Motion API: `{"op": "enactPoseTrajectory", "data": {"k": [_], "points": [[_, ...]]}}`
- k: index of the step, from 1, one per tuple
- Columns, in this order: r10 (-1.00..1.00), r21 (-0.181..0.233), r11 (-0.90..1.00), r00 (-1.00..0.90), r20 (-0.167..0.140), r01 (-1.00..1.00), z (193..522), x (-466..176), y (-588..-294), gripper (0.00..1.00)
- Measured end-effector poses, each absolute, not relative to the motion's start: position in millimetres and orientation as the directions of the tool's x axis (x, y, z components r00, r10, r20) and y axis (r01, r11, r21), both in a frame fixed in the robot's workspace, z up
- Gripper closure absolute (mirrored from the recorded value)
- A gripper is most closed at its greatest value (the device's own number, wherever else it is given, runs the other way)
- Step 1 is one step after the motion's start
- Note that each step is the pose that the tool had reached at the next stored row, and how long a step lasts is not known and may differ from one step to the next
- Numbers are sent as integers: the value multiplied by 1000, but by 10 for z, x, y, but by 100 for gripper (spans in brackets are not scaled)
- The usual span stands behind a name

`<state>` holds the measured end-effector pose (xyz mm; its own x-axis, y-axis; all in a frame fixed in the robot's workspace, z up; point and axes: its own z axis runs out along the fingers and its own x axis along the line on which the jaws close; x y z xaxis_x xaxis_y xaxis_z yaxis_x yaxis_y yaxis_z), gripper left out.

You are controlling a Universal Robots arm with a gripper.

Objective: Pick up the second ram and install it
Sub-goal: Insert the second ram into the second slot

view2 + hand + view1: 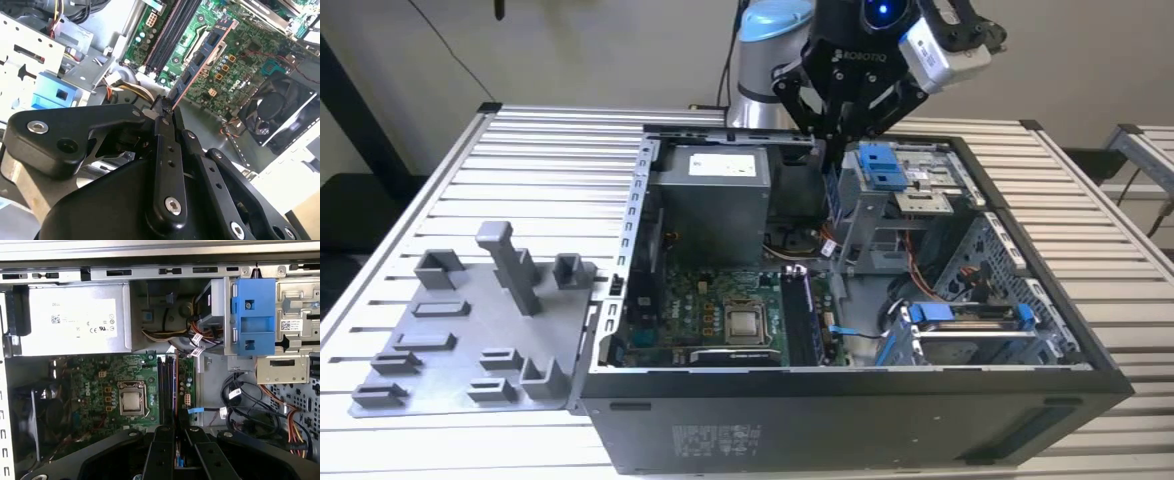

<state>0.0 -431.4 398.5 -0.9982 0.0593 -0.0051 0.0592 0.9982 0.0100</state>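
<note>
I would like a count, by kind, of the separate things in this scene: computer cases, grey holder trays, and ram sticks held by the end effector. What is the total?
computer case, open: 1
grey holder tray: 1
second ram, clamped in the end effector: 1
Total: 3

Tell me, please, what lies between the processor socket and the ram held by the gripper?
In the first wrist view, the black memory slots run between the processor socket and the second ram, which the gripper holds edge-on.
</note>
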Motion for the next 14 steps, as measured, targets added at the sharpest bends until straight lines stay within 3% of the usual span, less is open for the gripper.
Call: {"op": "enactPoseTrajectory", "data": {"k": [14], "points": [[33,10,999,-999,-2,33,3855,21,-4392,86]]}}
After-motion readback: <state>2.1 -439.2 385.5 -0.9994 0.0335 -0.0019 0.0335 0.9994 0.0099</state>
